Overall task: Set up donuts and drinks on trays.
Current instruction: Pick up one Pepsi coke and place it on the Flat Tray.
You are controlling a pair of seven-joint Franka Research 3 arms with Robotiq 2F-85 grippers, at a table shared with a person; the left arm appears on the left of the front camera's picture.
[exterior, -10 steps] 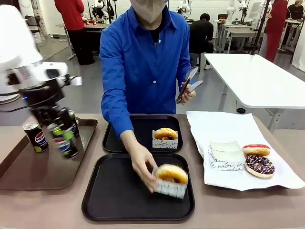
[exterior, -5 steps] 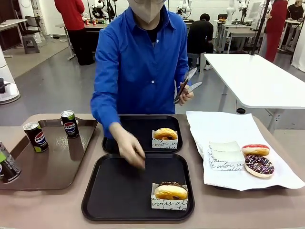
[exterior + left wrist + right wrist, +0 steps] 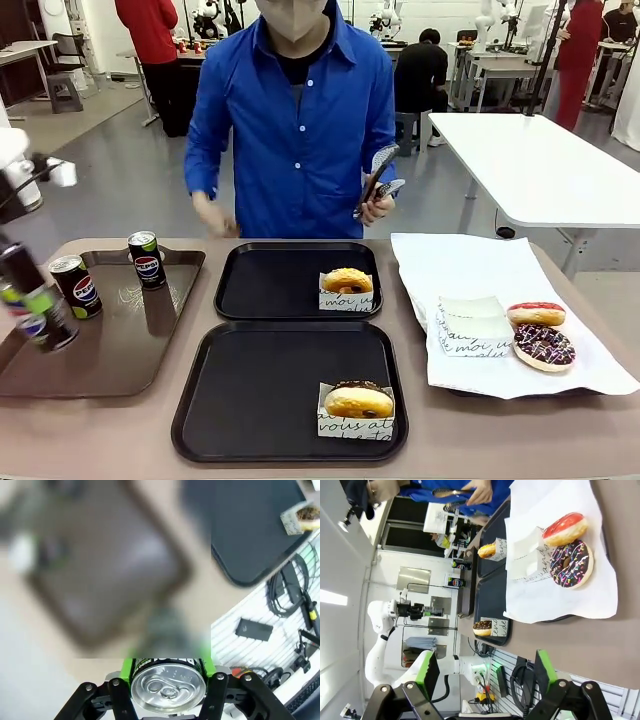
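My left gripper (image 3: 25, 285) is shut on a Pepsi can (image 3: 42, 322), held tilted above the left end of the brown tray (image 3: 120, 355). In the left wrist view the can's silver top (image 3: 167, 687) sits between the fingers (image 3: 122, 697). Two more cans (image 3: 75, 285) (image 3: 147, 258) stand on the brown tray. The far black tray (image 3: 270, 285) holds a sleeved donut (image 3: 347, 288). The near black tray (image 3: 260, 390) holds another sleeved donut (image 3: 358, 405). My right gripper (image 3: 486, 675) is open and empty, off to the side of the table.
White paper (image 3: 470, 270) at the right carries a red-topped donut (image 3: 537, 314), a sprinkled chocolate donut (image 3: 544, 346) and an empty sleeve (image 3: 475, 325). The person stands at the far edge holding tongs (image 3: 378, 180), the other hand (image 3: 212, 215) raised off the table.
The person set the donut in the near tray and pulled the hand back. My left gripper carried its can leftward off the middle of the brown tray, then lifted slightly.
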